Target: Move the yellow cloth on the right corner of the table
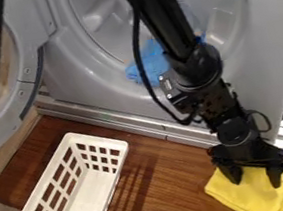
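One gripper (255,177) is right of basket (98,139) | jaws spread wide, gripping nothing | yellow cloth (252,197) lies beneath, right of basket | washer (71,70) stands behind basket

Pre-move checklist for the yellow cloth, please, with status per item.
1. Yellow cloth at the table's right corner: ok.
2. Gripper positioned over the cloth: ok.
3. Fingers apart, not pinching the cloth: ok.
4. Fingertips down on the cloth: cannot tell, height unclear from this angle.
5. White basket away from the gripper: ok, off to the left.
6. Arm not touching the blue item in the drum: cannot tell, the arm passes in front of it.
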